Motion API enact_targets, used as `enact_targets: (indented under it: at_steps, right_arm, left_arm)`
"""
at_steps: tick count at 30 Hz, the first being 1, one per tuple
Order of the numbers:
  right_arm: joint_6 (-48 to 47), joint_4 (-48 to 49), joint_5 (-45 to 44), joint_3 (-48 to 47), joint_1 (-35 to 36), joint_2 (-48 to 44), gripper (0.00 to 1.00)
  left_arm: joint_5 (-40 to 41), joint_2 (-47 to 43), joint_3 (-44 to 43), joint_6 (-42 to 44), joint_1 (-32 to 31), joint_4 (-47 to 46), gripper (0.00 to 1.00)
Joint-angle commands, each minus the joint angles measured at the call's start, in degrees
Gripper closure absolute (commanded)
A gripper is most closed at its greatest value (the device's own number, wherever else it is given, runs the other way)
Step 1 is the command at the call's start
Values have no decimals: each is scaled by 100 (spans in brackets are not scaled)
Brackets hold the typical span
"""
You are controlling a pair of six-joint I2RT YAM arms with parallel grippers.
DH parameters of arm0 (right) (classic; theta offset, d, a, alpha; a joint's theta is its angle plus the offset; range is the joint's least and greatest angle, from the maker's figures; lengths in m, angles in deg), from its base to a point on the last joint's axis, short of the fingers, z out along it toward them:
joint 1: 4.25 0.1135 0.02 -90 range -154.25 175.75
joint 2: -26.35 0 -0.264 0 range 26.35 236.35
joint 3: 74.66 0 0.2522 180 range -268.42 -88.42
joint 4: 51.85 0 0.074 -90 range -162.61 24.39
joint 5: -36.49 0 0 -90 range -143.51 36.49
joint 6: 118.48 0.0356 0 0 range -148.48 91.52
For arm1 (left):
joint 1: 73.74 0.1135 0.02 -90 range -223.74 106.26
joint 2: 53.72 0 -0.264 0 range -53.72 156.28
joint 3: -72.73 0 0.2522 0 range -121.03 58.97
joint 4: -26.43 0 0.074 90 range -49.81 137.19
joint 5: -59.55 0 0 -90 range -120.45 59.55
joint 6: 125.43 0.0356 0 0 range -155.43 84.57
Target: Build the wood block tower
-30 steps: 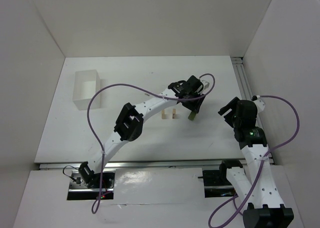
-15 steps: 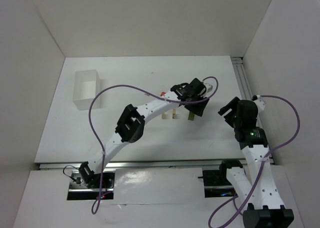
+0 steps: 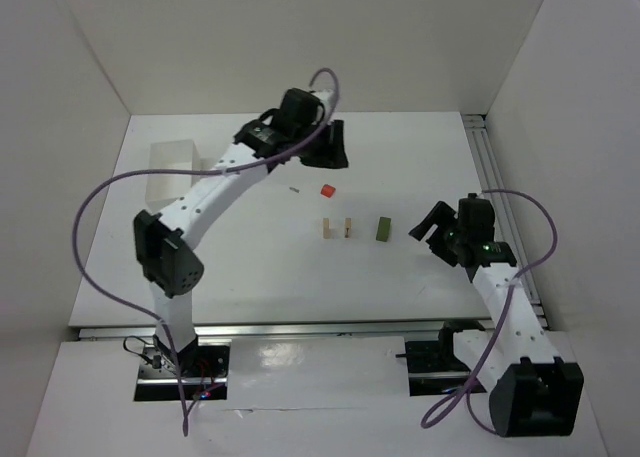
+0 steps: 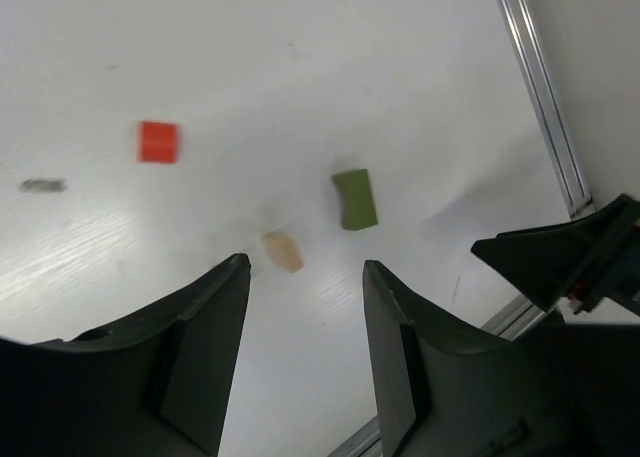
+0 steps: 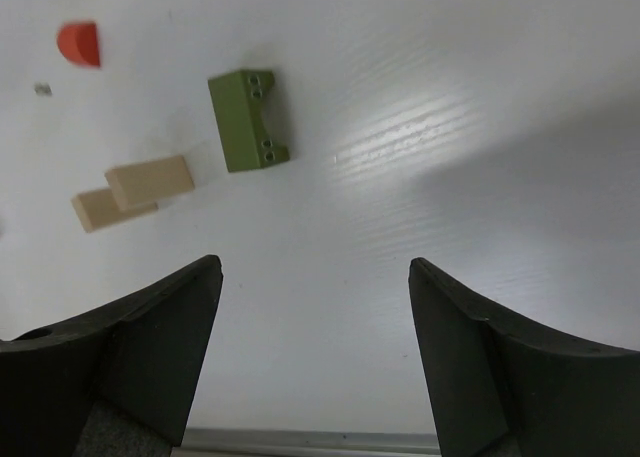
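**Mid-table: green block (image 3: pixel 384 227) let go, left gripper (image 3: pixel 330 149) pulled away**

That left gripper has swung to the back, jaws apart, nothing in them. The green block now lies alone just right of the two tan uprights (image 3: pixel 327 228), long axis running near-to-far. The red piece (image 3: pixel 326 191) sits apart behind them. The right gripper (image 3: pixel 430 223) hovers wide open off to the right.

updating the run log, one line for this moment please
left gripper open, empty | right gripper open, empty | red block, two tan blocks, green block apart on table | nothing stacked
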Motion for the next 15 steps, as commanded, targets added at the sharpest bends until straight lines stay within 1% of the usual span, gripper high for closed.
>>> enact_targets:
  at_steps: [1, 2, 3, 4, 5, 6, 7, 9, 10, 12, 15]
  right_arm:
    - [-191, 970, 1184, 245, 40, 643, 17]
    - [-191, 971, 1184, 184, 162, 819, 16]
    - [-191, 1049, 1088, 184, 215, 986, 16]
    - [-191, 1154, 1087, 105, 268, 1249, 15]
    - [-191, 1269, 1087, 105, 373, 1364, 15]
    - [-191, 1357, 1035, 44, 374, 1461, 15]
    - [-191, 1549, 1034, 43, 479, 1671, 12]
    - [-191, 1604, 973, -97, 654, 1953, 12]
    - [-191, 1786, 921, -97, 725, 2224, 12]
    - [-112, 2033, 833, -168, 944, 2533, 12]
    - [64, 2315, 692, -89, 1164, 2710, 12]
  left_arm:
    - [221, -731, 786, -251, 286, 63, 39]
    - [334, -1151, 988, -251, 347, 63, 39]
    - [397, -1373, 1190, -251, 418, 63, 39]
    - [458, -1610, 1688, -320, 531, 2, 39]
    - [520, -1847, 1971, -321, 585, -164, 39]
    - [520, -2293, 2227, -382, 646, -252, 39]
    - [520, -2489, 2664, -478, 760, -323, 39]
    - [520, -2823, 3010, -532, 884, -446, 39]
    - [520, -3095, 3264, -602, 936, -446, 39]
    - [721, -3447, 3554, -663, 998, -508, 39]
    - [889, -3799, 3889, -717, 1069, -701, 40]
